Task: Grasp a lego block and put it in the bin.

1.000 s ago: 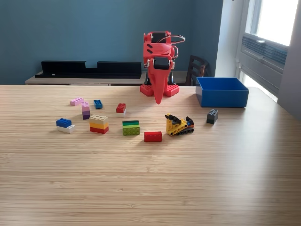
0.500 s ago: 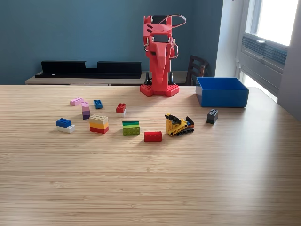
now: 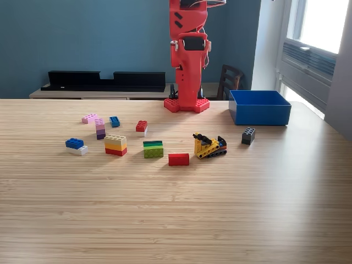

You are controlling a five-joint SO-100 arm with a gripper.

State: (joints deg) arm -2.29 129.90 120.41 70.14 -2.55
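— With the arm reared up over its red base at the table's far edge, what could go wrong?
— Plenty, by the look of it. Nothing is held, and the gripper hangs down in front of the arm, so whether its fingers are spread or pressed together cannot be told from this view.
— Where is the bin?
— Toward the table's far right corner in the exterior view, well apart from most blocks.
— Which block is riskiest?
— The red block lies just beside the green stack and near the yellow vehicle. A descent slightly off could nudge a neighbour or clamp two pieces.
— And the dark grey block?
— It stands alone, nearest the bin, so it seems the safer pick.
— Any trouble on the carry?
— A low swing might clip the bin's near wall, and a shallow pinch on a smooth brick could let it slip short of the bin.
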